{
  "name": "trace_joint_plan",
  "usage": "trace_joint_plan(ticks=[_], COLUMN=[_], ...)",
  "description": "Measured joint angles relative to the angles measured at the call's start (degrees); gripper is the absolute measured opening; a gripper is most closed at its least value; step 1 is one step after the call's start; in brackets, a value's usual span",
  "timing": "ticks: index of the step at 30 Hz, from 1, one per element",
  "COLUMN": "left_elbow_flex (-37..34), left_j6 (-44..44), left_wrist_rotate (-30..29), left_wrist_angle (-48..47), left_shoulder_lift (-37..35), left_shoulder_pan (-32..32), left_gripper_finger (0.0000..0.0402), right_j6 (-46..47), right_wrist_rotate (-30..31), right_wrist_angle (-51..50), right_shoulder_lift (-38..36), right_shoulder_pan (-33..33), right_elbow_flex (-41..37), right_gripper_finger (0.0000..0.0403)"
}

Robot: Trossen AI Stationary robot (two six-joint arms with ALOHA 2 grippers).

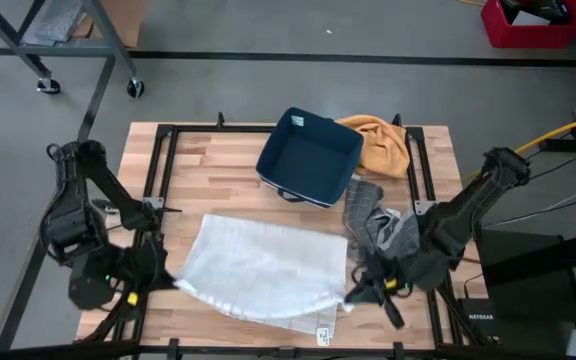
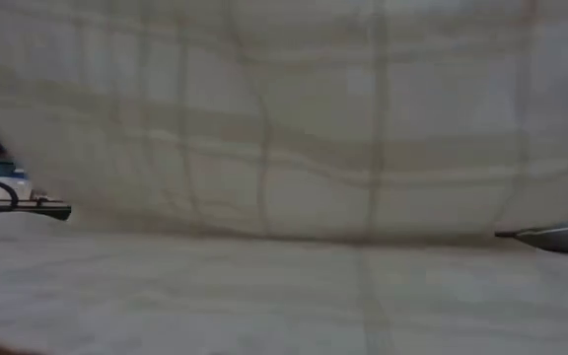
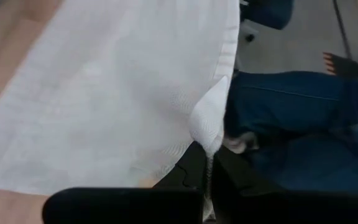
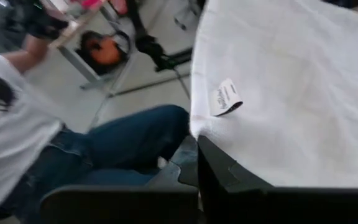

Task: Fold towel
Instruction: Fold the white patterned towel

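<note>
While towel (image 1: 265,268) lies on table (image 1: 218,170), both end effectors, left (image 1: 161,277) and right (image 1: 360,290), pinch its near corners.

Even, soft overhead light, faint shadows on the counter (image 1: 218,160); the towel (image 2: 284,148) fills the low view, blurred and washed out; wrist views are softly out of focus

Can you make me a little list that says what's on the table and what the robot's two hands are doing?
towel: white towel spread on the wooden table, near edge lifted
left tool: left tool shut on the towel's left corner
right tool: right tool shut on the towel's right corner, near its label
bin: dark blue bin behind the towel
other cloths: orange cloth and grey cloth on the right
person: seated in blue jeans beside the table
</note>
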Motion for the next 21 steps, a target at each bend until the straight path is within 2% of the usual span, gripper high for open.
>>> trace_joint_plan(ticks=[4,9,12,18,21], left_elbow_flex=[0.0,0.0,0.0,0.0,0.0], left_j6=[-2.4,-5.3,-8.4,-14.2,-17.1], left_wrist_rotate=[0.0,0.0,0.0,0.0,0.0], left_wrist_angle=[2.4,2.4,2.7,6.5,9.0], left_shoulder_lift=[2.6,6.1,7.9,10.9,12.3], left_shoulder_pan=[-3.1,-5.8,-6.9,-9.0,-9.7], left_gripper_finger=[0.0,0.0,0.0,0.0,0.0], right_j6=[3.1,9.8,13.2,13.0,13.2], right_wrist_rotate=[4.0,8.0,7.9,4.9,6.1], right_wrist_angle=[5.9,6.8,10.3,24.1,27.6], right_shoulder_lift=[4.4,9.6,12.9,18.4,19.9], right_shoulder_pan=[3.2,5.1,5.4,6.2,7.3], right_elbow_flex=[0.0,0.0,0.0,0.0,0.1], right_gripper_finger=[0.0,0.0,0.0,0.0,0.0])
